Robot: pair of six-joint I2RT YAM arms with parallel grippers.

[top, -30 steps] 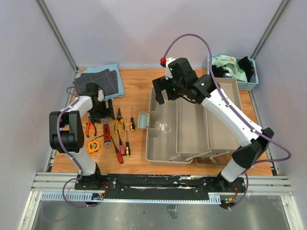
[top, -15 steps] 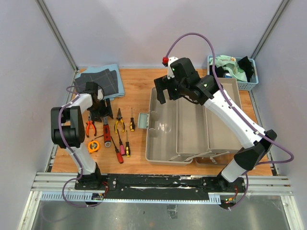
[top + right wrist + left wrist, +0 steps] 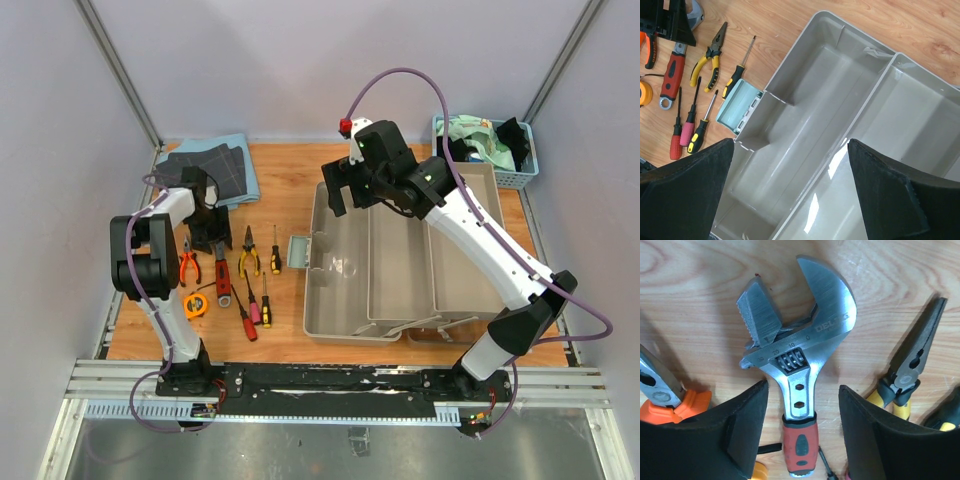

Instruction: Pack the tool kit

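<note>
The open grey-beige toolbox lies at centre right, its trays empty; it also fills the right wrist view. The tools lie in a row to its left. The red-handled wrench lies flat, its steel head pointing away. My left gripper is open and low over the wrench, one finger on each side of the neck and not touching it. Yellow pliers, orange pliers and the orange tape measure lie beside it. My right gripper is open and empty above the toolbox's left tray.
Several small screwdrivers lie by the front edge. The toolbox's teal latch juts out to the left. Dark grid cloths lie at the back left. A blue basket of cloths stands at the back right.
My left arm has shifted a little and its elbow has swung inward, with the gripper still over the wrench. My right gripper has drifted slightly right above the toolbox.
</note>
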